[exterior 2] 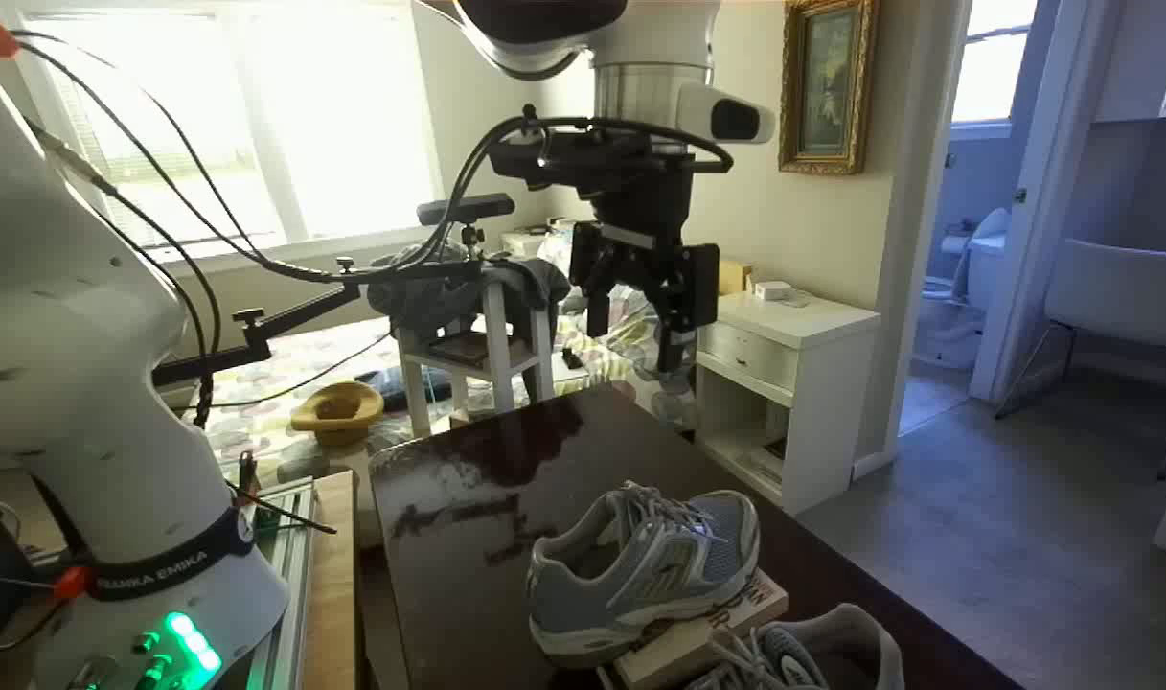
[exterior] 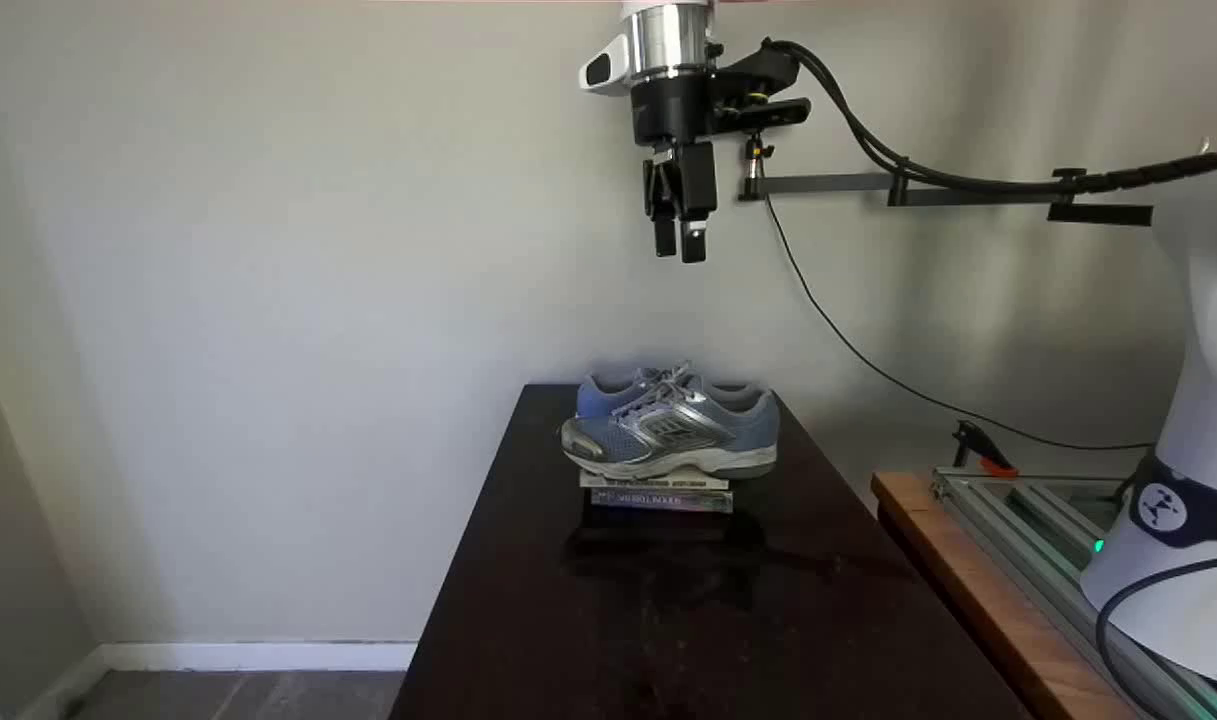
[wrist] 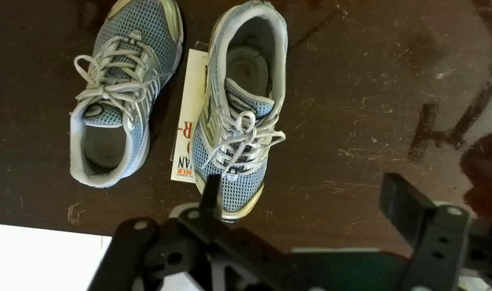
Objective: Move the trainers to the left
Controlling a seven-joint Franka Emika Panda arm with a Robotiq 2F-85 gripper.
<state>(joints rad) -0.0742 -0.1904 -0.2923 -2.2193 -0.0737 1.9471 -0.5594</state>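
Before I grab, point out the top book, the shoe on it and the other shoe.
Top book (wrist: 191, 106): wrist view, on its pale cover.
Shoe on that book (exterior 2: 648, 573): in an exterior view, on its side panel.
Other shoe (wrist: 109, 89): wrist view, on its laces.

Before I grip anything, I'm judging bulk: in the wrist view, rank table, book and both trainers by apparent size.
1. Table
2. Right-hand trainer, left-hand trainer: too alike to rank; the left is cropped
3. Book, partly hidden

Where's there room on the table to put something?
In the wrist view, the table is bare right of both running shoes, and left of them. Between them is crowded: the book pokes from under one shoe.
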